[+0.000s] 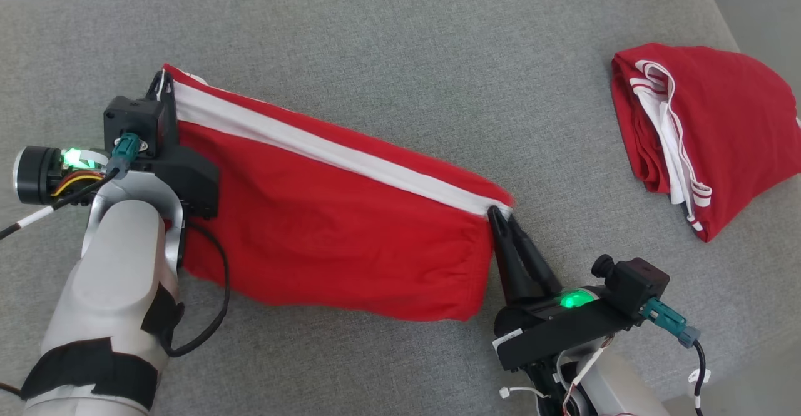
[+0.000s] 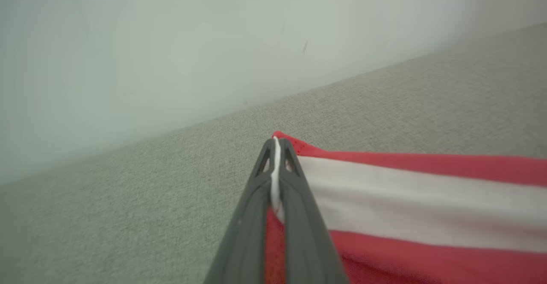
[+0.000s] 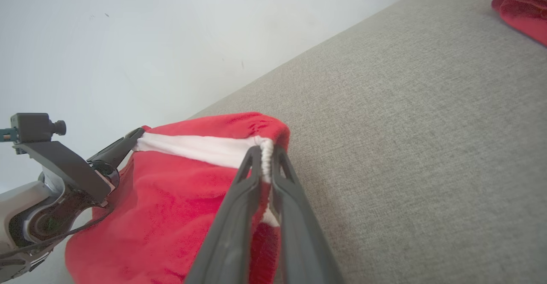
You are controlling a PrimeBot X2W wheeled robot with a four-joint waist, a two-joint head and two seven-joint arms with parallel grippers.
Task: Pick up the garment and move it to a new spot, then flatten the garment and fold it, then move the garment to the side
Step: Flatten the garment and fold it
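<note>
ok so starting on the left: the left pincer [image 1: 161, 81] is clamped tight on one end of the red cloth garment [image 1: 325, 241], right on the white stripe [image 1: 325, 149] that runs along its far edge. In the left wrist cam the white hem is squeezed between the two dark fingers [image 2: 297, 190], no gap at all.

From there the garment stretches across to the other pincer over the grey woven-fabric surface [image 1: 400, 40]. The stripe is pulled fairly straight between the two pincers, and the red body spreads out on the robot's side of them. The held edge is lifted off the surface.

The right pincer [image 1: 502, 214] has the other end of the same stripe. In the right wrist cam the bunched white seam sits between its fingertips with both fingers touching it, so it's closed on the cloth, with just a thin slit further down the fingers.

Further right, well apart from the right pincer and a bit beyond its tips, a second red garment with white trim [image 1: 719, 122] lies in a folded heap on the same surface.
</note>
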